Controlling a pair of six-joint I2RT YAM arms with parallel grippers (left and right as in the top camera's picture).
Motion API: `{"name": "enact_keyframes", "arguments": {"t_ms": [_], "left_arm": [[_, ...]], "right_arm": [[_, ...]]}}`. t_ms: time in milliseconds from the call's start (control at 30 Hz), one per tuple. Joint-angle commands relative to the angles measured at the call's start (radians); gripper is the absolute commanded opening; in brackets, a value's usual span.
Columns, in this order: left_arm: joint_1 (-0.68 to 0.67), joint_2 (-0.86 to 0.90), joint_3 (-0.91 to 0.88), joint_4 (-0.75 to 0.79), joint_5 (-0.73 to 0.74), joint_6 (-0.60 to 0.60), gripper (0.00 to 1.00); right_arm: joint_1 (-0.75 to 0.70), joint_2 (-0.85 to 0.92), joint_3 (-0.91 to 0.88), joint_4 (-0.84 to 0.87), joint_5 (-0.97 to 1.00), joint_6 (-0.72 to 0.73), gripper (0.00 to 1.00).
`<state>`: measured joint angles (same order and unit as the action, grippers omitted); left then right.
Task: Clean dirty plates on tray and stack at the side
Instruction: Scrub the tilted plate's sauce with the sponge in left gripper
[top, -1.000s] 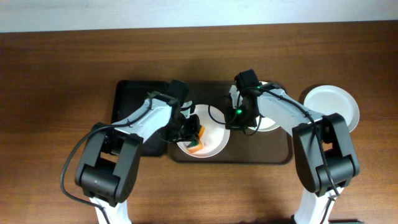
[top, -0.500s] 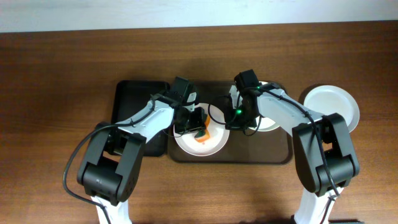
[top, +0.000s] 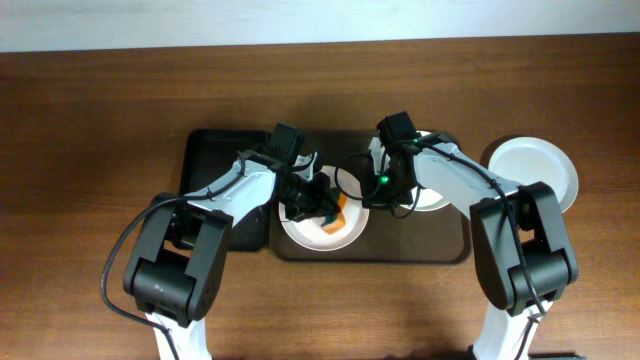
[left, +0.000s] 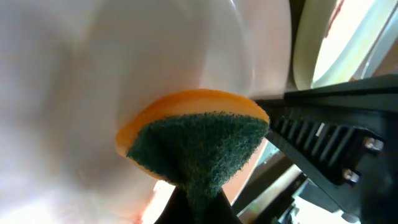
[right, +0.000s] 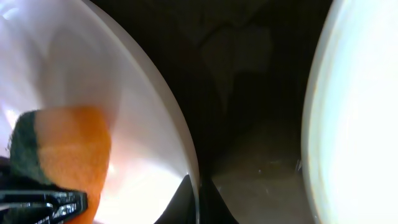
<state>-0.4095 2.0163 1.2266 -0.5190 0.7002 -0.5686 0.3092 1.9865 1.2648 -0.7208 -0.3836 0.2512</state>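
My left pincer (top: 322, 203) was clamped on a sponge (top: 336, 214), orange on one face and dark green on the other. The sponge was pressed down onto a white plate (top: 308, 238). In the left wrist view the green face (left: 199, 140) pointed toward the camera, with the orange edge against the plate's white surface. That plate lay in the brown tray (top: 400, 252), toward its left end and front rim.

My right pincer (top: 368, 198) was closed together on the right rim of the same plate. The right wrist view showed its dark fingertips (right: 186, 199) meeting at the rim, and the sponge at the lower left.

A second plate (top: 432, 200) lay in the right half of the brown tray, mostly hidden under my right arm and apart from the first. A third plate (top: 533, 170) sat on the bare tabletop (top: 100, 120), just off the tray's right end. A black tray (top: 210, 160) lay against the brown tray's left end.
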Motion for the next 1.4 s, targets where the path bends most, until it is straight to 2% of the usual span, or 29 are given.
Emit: {"name": "enact_keyframes", "arguments": {"t_ms": [0,367,500,900,967,1000,1033,1067,1133,1267,1300,1367], "left_arm": [[-0.007,0.022,-0.016,-0.005,0.069,-0.005,0.0],[-0.014,0.031,-0.104,0.063,-0.049,-0.003,0.0],[-0.009,0.031,-0.117,0.036,-0.251,0.005,0.0],[0.138,-0.08,-0.074,0.024,-0.263,0.159,0.0],[0.137,-0.122,-0.069,0.016,-0.263,0.209,0.0],[0.137,-0.142,-0.067,0.008,-0.263,0.235,0.0],[0.137,-0.182,-0.067,-0.007,-0.264,0.276,0.0],[0.137,-0.204,-0.067,-0.017,-0.264,0.295,0.0],[0.14,-0.249,-0.067,-0.038,-0.272,0.33,0.0],[0.151,-0.336,-0.067,-0.089,-0.404,0.333,0.0],[0.159,-0.359,-0.067,-0.105,-0.453,0.339,0.0],[0.177,-0.386,-0.067,-0.132,-0.544,0.339,0.0]], "right_arm": [[0.005,0.017,-0.014,-0.005,0.017,-0.003,0.04],[0.005,0.017,-0.014,-0.004,0.017,-0.002,0.04],[0.005,0.017,-0.014,-0.005,0.017,-0.002,0.04],[0.005,0.017,-0.014,-0.005,0.021,-0.003,0.05],[0.005,0.017,-0.014,-0.004,0.021,-0.003,0.15],[0.005,0.017,-0.014,-0.003,0.021,-0.003,0.24],[0.005,0.017,-0.014,-0.003,0.021,-0.003,0.41],[0.005,0.017,-0.014,-0.003,0.021,-0.003,0.45],[0.005,0.017,-0.014,0.0,0.021,-0.003,0.48],[0.005,0.017,-0.014,0.013,0.021,-0.003,0.53],[0.005,0.017,-0.014,0.019,0.021,-0.003,0.52],[0.005,0.017,-0.014,0.026,0.021,-0.003,0.45]]}}
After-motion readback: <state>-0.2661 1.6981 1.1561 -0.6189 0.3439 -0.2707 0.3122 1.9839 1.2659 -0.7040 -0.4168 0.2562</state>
